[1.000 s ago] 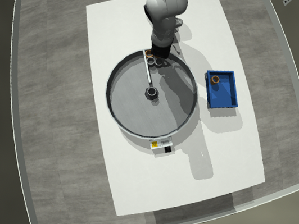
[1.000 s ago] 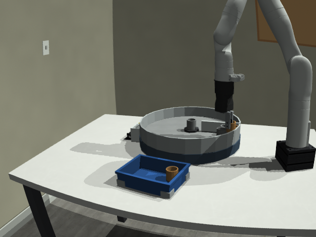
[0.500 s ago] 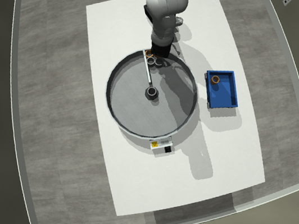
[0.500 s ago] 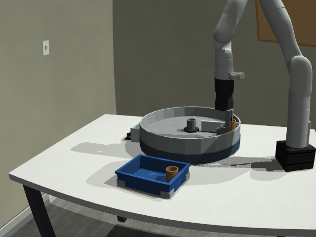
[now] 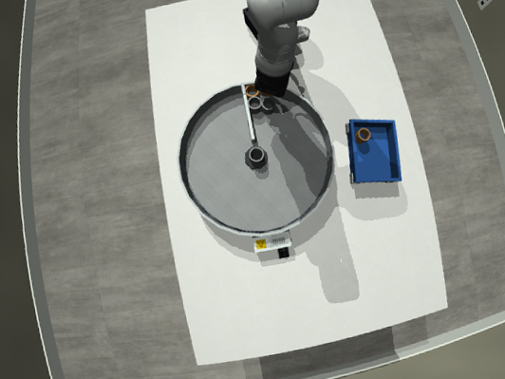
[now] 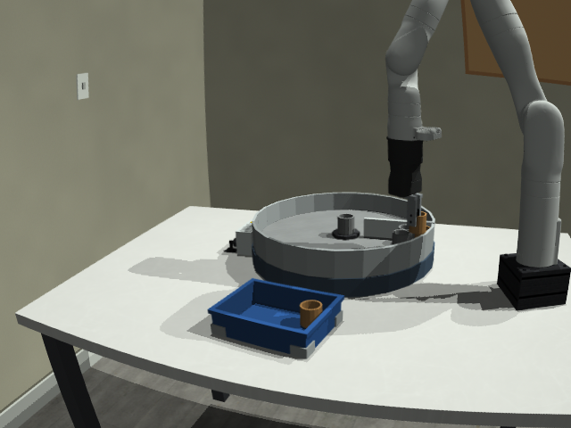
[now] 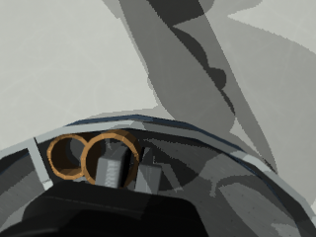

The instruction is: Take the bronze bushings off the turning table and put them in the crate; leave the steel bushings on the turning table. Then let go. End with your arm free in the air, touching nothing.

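Nearest on the desk [image 5: 232, 309] [image 6: 415, 349] [image 7: 49, 59], the blue crate [image 5: 370, 120] [image 6: 258, 335] holds an upright, orange-brown bronze bushing [image 5: 364, 140] [image 6: 310, 317], open-topped and thick-rimmed, at its right end. Beyond stands the grey turning table [image 5: 186, 167] [image 6: 322, 262] [image 7: 197, 129]; on its right side are two dull grey steel bushings [image 5: 255, 108] [image 6: 400, 237]. Farther, the end effector [image 6: 415, 217] [image 7: 135, 160] is nearly closed, pinching the wall of a raised bronze tube [image 6: 420, 224] [image 7: 130, 141], one finger inside. Another bronze ring [image 5: 251, 86] [image 7: 50, 154] sits just beside it, near the pale divider [image 5: 249, 120] [image 6: 384, 227] [image 7: 40, 165].

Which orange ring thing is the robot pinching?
The bronze bushing whose wall is between the gripper's fingers; the other turning-table one stands nearer the divider.
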Robot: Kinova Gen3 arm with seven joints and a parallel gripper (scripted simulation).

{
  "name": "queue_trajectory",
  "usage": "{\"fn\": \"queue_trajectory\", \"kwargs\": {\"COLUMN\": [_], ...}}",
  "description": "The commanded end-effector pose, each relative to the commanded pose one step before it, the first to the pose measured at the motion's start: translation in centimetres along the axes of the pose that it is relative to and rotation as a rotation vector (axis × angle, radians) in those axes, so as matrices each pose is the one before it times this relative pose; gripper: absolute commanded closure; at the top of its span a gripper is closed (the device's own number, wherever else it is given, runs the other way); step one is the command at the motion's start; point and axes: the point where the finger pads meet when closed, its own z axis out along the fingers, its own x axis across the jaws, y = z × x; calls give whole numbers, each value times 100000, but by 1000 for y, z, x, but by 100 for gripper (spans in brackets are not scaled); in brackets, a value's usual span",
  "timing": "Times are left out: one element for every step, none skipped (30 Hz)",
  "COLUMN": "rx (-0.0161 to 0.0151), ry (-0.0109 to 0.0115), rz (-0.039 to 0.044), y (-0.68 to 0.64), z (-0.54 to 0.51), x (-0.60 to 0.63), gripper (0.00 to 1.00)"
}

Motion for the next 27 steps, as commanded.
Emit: {"fn": "queue_trajectory", "kwargs": {"rx": [-154,0,-4,-23,-23,-23,-23,0,0,0,0,0,0,0,0,0,0,0,0,51,-23,-23,-23,-23,0,0,0], "ry": [87,0,3,15,15,15,15,0,0,0,0,0,0,0,0,0,0,0,0,-28,15,15,15,15,0,0,0], "rz": [5,0,-1,1,1,1,1,0,0,0,0,0,0,0,0,0,0,0,0,-7,1,1,1,1,0,0,0], "y": [44,0,-5,-1,-1,-1,-1,0,0,0,0,0,0,0,0,0,0,0,0,-15,0,0,0,0,0,0,0], "z": [-45,0,-517,-524,-524,-524,-524,0,0,0,0,0,0,0,0,0,0,0,0,-499,-524,-524,-524,-524,0,0,0], "x": [24,0,-2,-1,-1,-1,0,0,0,0,0,0,0,0,0,0,0,0,0,-6,0,0,0,0,0,0,0], "gripper": [100,100,100,100,100,100,100,100,100,100,100,100,100,100,100,100,100,100,100,100,100,100,100,100,100,100,100]}}
